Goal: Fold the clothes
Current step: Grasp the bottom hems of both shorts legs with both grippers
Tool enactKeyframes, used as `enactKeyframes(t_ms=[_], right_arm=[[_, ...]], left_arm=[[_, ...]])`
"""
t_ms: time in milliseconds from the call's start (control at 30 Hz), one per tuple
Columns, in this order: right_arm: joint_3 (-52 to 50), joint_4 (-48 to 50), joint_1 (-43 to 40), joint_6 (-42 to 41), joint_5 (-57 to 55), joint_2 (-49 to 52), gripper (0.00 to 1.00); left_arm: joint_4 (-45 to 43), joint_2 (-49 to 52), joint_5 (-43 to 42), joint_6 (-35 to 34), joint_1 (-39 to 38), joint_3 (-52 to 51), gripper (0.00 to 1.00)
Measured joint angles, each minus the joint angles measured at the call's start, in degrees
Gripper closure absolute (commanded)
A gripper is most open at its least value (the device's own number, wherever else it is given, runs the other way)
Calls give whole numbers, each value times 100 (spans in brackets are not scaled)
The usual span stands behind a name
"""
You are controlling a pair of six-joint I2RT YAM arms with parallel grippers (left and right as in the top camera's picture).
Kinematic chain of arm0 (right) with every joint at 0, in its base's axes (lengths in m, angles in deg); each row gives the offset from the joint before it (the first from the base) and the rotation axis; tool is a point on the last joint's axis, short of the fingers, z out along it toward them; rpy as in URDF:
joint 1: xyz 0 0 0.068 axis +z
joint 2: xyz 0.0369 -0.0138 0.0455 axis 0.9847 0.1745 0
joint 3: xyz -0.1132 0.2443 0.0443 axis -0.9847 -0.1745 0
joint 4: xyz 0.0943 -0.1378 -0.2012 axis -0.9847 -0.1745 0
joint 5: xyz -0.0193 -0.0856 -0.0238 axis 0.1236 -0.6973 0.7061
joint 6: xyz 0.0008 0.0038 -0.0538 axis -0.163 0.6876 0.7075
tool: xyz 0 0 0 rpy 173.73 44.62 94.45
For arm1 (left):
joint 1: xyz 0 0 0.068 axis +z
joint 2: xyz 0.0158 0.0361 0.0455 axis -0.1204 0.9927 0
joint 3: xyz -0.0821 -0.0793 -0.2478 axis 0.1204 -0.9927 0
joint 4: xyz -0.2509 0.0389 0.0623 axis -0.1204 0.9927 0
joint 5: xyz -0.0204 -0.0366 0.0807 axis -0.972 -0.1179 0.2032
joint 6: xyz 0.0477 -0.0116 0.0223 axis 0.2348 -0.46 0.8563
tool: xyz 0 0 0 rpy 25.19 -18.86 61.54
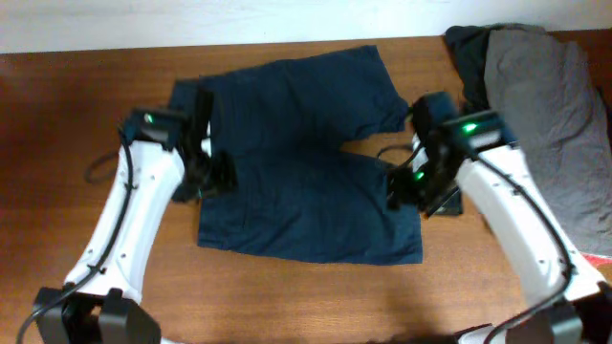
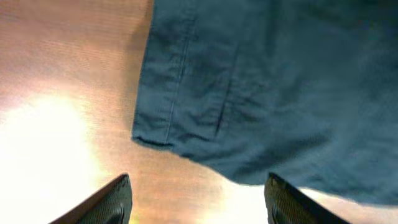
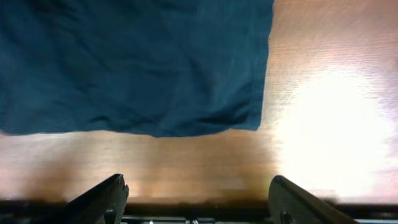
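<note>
Left claw (image 2: 200, 200) beside creased navy shorts (image 2: 267, 93)

White arms (image 1: 134, 215), black cables (image 1: 96, 168) (green lights (image 1: 149, 119)), seemingly ribbed fingers (image 2: 112, 200).

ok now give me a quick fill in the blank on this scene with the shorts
1. The navy shorts lie spread flat on a ____ table.
2. The left gripper and right gripper both have their jaws ____.
3. The grey clothes pile sits at the far ____ side of the robot.
Missing words: wooden; open; right
</note>
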Motion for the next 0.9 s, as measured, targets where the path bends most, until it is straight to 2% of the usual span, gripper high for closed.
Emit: enactKeyframes(t_ms=[233,333,400,433,467,500,767,900], right_arm=[[-1128,608,70,-584,-68,13,24],[-1561,1021,70,-927,-87,13,35],[-1801,1272,70,-1276,-98,13,38],[-2013,1574,70,-1622,-98,17,39],[-2081,1679,70,-1779,-98,22,39],[-2159,1818,70,-1965,-98,22,40],[-2706,2750,70,-3206,-98,22,41],[-3060,2778,70,-3576,-98,22,41]], left_arm=[[-1178,-223,2,-330,0,-1788,32],[-1532,-232,4,-645,15,-2341,32],[-1764,-245,0,-997,72,-2680,32],[-1985,-256,4,-1325,136,-2876,37],[-2135,-256,13,-1537,184,-2970,42],[-2282,-258,22,-1731,221,-3034,42],[-2861,-264,275,-3482,343,-3108,39],[-2870,-264,297,-4002,343,-3136,39]])
